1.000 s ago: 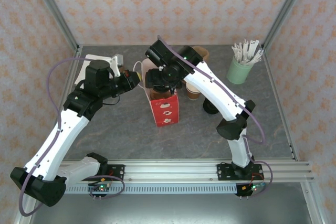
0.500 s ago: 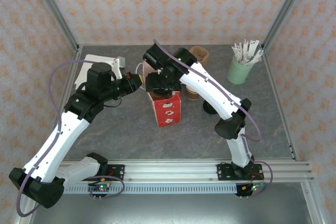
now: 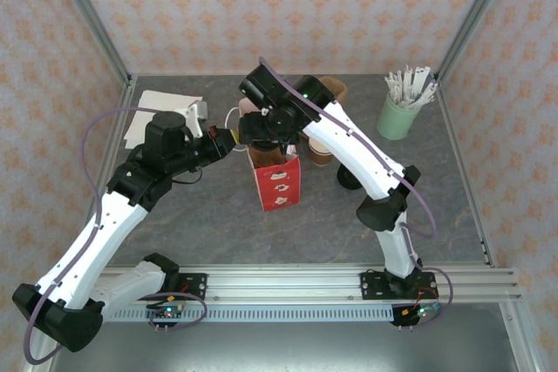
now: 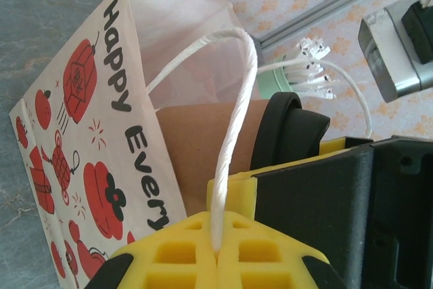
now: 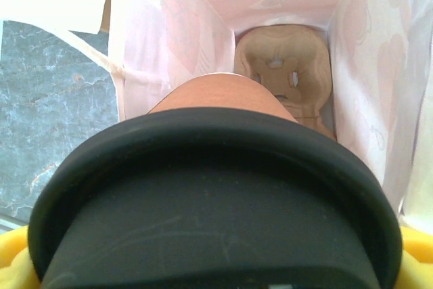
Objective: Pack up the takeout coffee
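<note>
The red-and-white paper bag [image 3: 275, 179] stands upright mid-table. My left gripper [image 3: 225, 139] is shut on its white twisted handle [image 4: 235, 120], which runs down between the yellow pads [image 4: 183, 248]. My right gripper [image 3: 264, 128] hangs over the bag's open mouth, shut on the takeout coffee [image 5: 220, 96]. The cup's black lid [image 5: 216, 214] faces the right wrist camera, with the brown sleeve below it. The cup sits partly inside the bag [image 5: 162, 38], above a brown pulp tray [image 5: 281, 65] lying at the bottom. In the left wrist view the coffee's sleeve [image 4: 203, 137] shows just behind the bag wall [image 4: 88, 120].
A second sleeved cup [image 3: 321, 156] and a loose black lid [image 3: 349, 180] stand right of the bag. Brown pulp trays [image 3: 334, 89] are behind it. The mint-green cup of sticks [image 3: 398, 113] is at back right. White napkins [image 3: 150, 109] lie at back left.
My left arm has shifted slightly back, still holding the handle. The right gripper with the cup stays over the bag mouth, with only small sideways shifts.
</note>
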Tool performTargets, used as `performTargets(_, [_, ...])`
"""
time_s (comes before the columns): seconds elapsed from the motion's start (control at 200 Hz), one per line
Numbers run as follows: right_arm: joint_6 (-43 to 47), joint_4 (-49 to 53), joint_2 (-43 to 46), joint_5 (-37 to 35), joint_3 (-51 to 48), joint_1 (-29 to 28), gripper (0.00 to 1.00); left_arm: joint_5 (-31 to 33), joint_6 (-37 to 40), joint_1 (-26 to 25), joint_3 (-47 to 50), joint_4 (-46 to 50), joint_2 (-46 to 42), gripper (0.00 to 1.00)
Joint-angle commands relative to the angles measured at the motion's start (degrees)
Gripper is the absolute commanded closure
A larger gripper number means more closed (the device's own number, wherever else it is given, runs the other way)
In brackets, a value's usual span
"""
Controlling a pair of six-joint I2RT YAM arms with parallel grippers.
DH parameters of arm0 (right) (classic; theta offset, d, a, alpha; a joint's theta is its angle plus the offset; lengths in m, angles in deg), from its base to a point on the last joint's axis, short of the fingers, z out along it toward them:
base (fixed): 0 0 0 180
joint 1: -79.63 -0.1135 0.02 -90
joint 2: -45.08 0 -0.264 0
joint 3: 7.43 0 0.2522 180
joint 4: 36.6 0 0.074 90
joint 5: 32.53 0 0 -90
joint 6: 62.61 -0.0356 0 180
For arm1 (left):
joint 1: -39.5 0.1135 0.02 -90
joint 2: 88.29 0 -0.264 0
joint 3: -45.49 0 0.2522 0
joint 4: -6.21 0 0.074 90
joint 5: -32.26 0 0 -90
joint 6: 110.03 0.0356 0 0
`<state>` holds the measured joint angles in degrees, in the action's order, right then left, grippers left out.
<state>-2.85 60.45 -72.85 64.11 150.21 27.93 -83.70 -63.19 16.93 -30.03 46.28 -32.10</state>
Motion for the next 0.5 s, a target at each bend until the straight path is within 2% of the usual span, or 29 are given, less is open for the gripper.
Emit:
performTargets(0.0, [-0.76,-2.1,-1.66,-2.42,2.1,0.62,0.21,0.72,-0.7,-0.82,0.66,-0.87,-1.29,1.0])
performTargets(0.22, [-0.61,-1.38,-2.01,-3.75,-1.11,1.24,0.21,1.21,-0.44,-0.9,0.94,-0.24,-1.51,1.0])
performTargets(0.495, [0.63,4.99,-2.14,-4.64,-2.1,1.25,0.21,1.62,0.27,-0.9,0.66,0.55,-1.45,1.0])
